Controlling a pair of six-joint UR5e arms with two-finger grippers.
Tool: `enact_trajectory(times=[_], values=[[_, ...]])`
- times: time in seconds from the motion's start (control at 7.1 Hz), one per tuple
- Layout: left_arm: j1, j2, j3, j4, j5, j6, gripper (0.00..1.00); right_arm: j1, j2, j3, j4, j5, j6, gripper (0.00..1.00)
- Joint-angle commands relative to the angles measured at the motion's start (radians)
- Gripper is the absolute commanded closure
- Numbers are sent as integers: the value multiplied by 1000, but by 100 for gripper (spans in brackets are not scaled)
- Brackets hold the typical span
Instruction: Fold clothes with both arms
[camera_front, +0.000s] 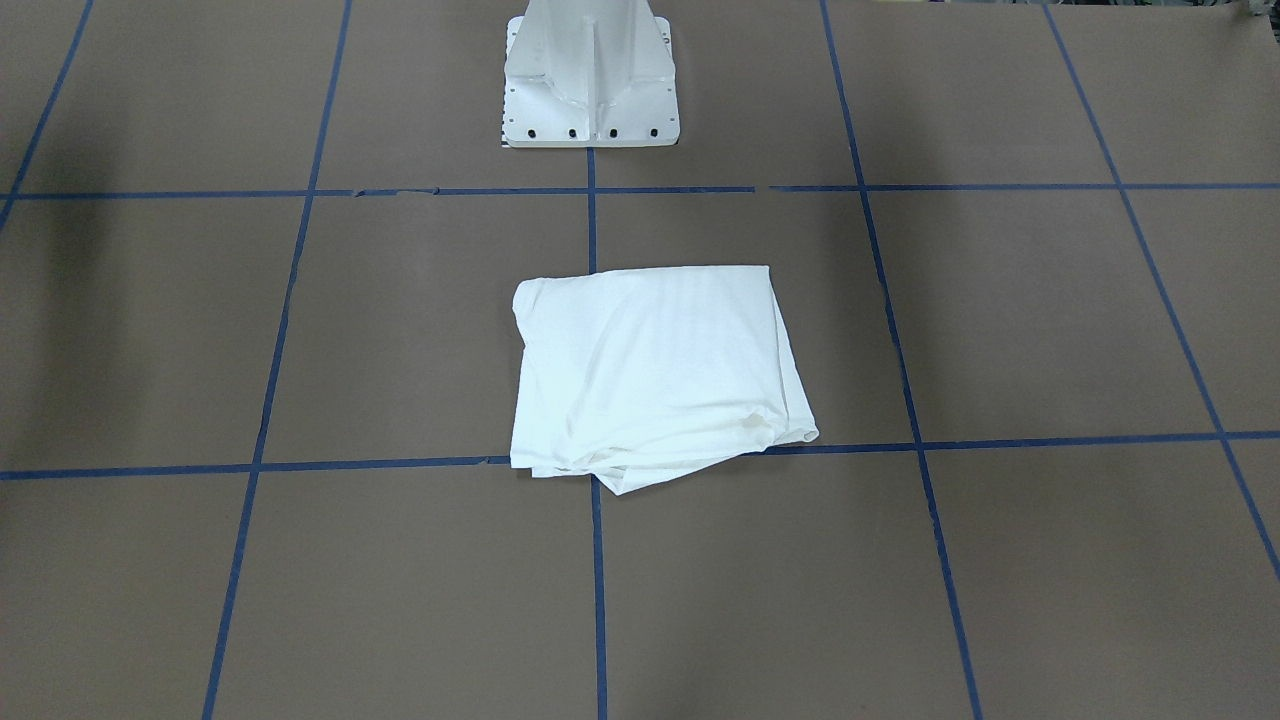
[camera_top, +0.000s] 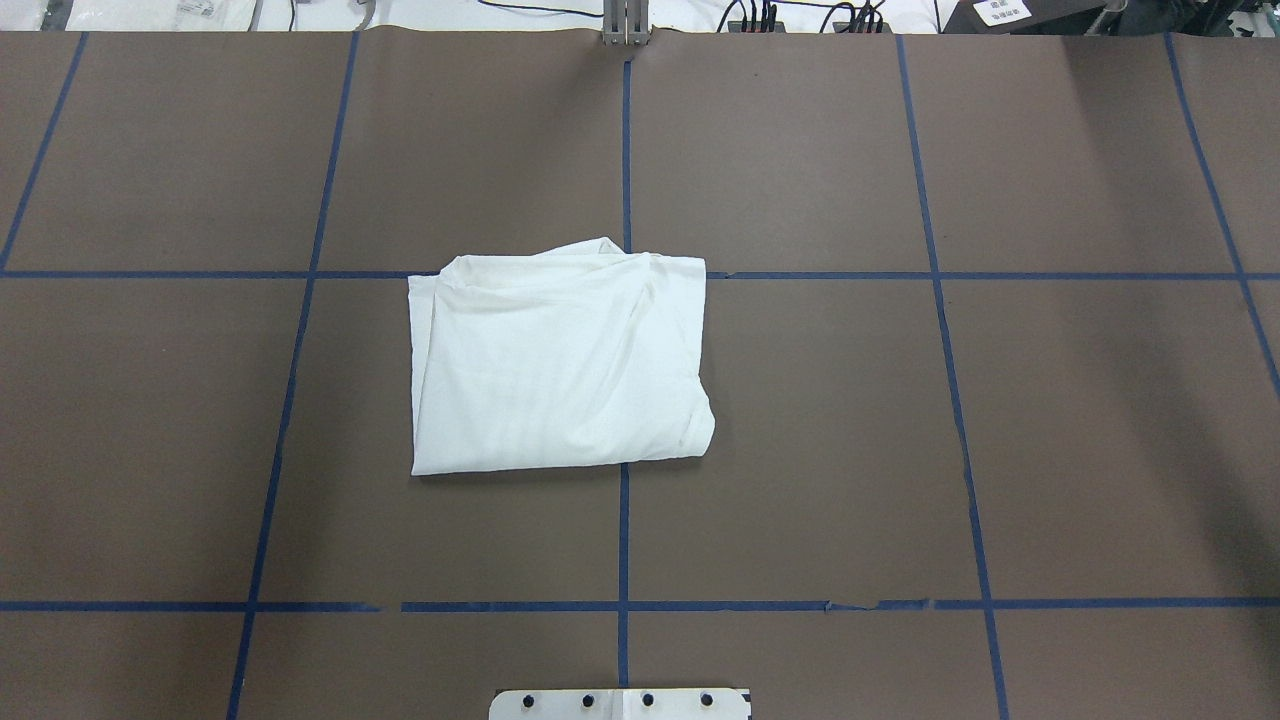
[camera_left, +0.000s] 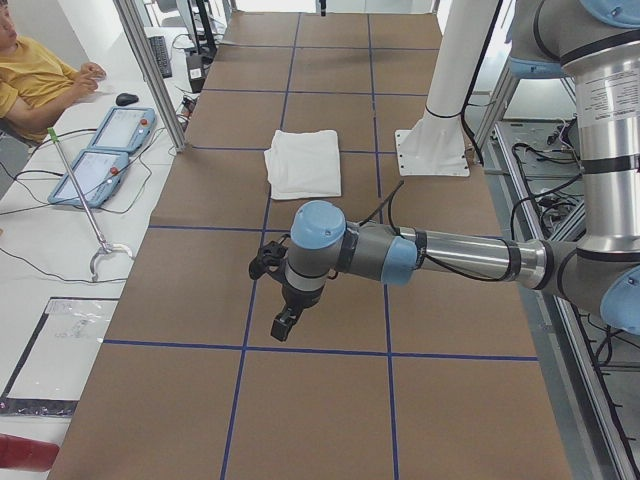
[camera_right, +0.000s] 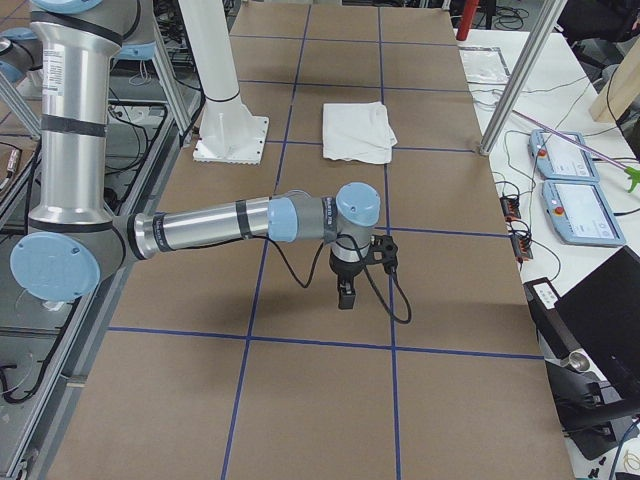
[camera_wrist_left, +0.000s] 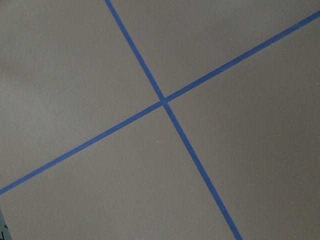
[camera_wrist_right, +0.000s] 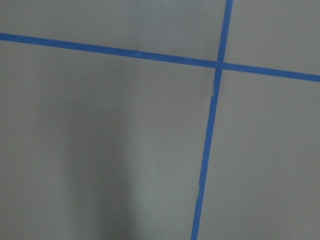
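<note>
The white T-shirt (camera_top: 560, 365) lies folded into a rough rectangle near the middle of the brown table; it also shows in the front view (camera_front: 650, 370), the left view (camera_left: 305, 162) and the right view (camera_right: 358, 130). No text, collar or label shows. My left gripper (camera_left: 285, 322) hangs above the table far from the shirt, toward the table's left end. My right gripper (camera_right: 345, 293) hangs likewise toward the right end. Both show only in side views, so I cannot tell whether they are open or shut. Both wrist views show only bare table and blue tape.
The white pedestal base (camera_front: 590, 80) stands at the robot's side of the table behind the shirt. Blue tape lines (camera_top: 623, 530) grid the table. A seated operator (camera_left: 30, 80), teach pendants (camera_left: 100, 155) (camera_right: 575, 185) and aluminium posts (camera_right: 520, 80) line the far side.
</note>
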Motion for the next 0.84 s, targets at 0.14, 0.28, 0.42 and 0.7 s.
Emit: enact_trajectory(times=[0.14,0.28,0.42,0.7], values=[[-17,24,11,78,-146,-105,0,41,-48,6,2,2,-4,0],[-15,22,20,76,-144,-104,0,41,-50,6,2,2,-4,0],[-17,27,37,82,-137,-107,0,41,-50,6,2,1,-3,0],[-18,29,52,76,-133,-102,0,41,-50,6,2,1,-1,0]])
